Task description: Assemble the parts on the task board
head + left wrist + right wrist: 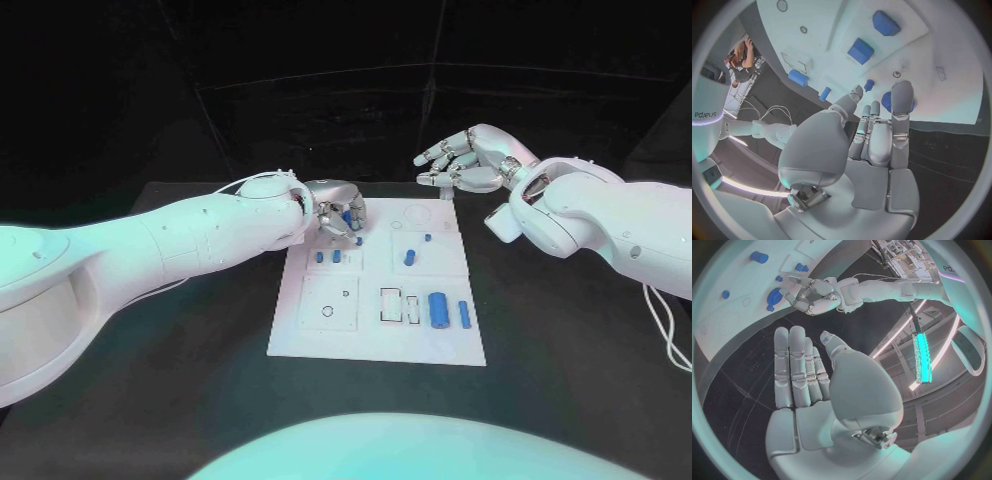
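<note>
The flat white task board (378,345) lies mid-surface on the matte black surface (577,380), small blue parts (437,306) scattered across it. The glossy silver left hand (338,212) hovers at its far-left corner, possibly touching a round blue piece (887,101). The right hand (464,157), fingers apart, holds nothing.

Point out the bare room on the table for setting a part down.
Bare black table lies left of and in front of the task board, and to its right. Crowded: the board's far left corner under the left hand.

Matt white task board (378,340), glossy hands
</note>
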You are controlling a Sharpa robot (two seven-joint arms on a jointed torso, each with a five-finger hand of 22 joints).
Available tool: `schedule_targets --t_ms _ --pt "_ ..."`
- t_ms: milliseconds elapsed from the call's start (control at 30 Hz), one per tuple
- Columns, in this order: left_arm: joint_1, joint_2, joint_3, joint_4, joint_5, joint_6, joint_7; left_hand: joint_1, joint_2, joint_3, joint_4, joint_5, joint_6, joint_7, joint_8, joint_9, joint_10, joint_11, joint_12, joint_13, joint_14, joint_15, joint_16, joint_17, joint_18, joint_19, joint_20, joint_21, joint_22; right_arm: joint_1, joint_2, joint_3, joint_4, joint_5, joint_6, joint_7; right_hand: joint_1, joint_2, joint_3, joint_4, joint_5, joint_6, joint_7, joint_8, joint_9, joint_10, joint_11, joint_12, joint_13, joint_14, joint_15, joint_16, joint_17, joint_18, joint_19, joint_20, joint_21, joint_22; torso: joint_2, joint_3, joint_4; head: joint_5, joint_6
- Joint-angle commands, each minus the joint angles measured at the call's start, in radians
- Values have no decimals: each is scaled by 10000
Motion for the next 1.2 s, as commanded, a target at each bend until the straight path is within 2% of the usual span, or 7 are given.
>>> schedule_targets --t_ms 33,467,800,1200 --pt "-14 107 4 -154 -637 369 -217 36 145 21 -49 -9 124 -19 -70 12 124 -17 -85 -18 113 -13 -67 -47 -40 105 -14 119 147 21 15 7 19 -7 52 114 75 25 24 36 56 -95 -2 68 10 -75 26 63 -16 -48 2 -40 11 123 50 5 -36 -15 14 -5 -11 -19 -10" --pt "-110 306 6 -350 -815 588 -244 -47 250 202 -142 -7 464 -96 -393 11 661 -99 -497 -16 120 -87 -178 -474 -169 428 -87 715 933 21 37 7 20 -7 51 113 75 25 24 36 56 -95 -2 68 10 -75 26 63 -16 -48 2 -40 11 123 50 5 -36 -15 -6 5 20 -83 -45" --pt "-155 508 9 -521 -832 649 -378 -79 333 313 -164 -9 571 -110 -523 15 852 -121 -669 -15 136 -109 -155 -520 -202 507 -113 861 1123 21 66 7 16 -7 62 114 75 25 24 36 56 -95 -2 68 10 -75 26 63 -16 -48 2 -40 11 123 50 5 -36 -15 1 2 -1 -100 -58" --pt "-245 779 12 -820 -833 711 -643 -149 448 413 -127 -9 655 -104 -625 18 969 -124 -826 -15 136 -115 -151 -597 -224 548 -124 951 1249 21 98 8 19 -7 64 110 75 25 24 36 56 -95 -2 68 10 -75 26 63 -16 -48 2 -40 11 123 50 5 -36 -15 -8 14 12 -148 -96"
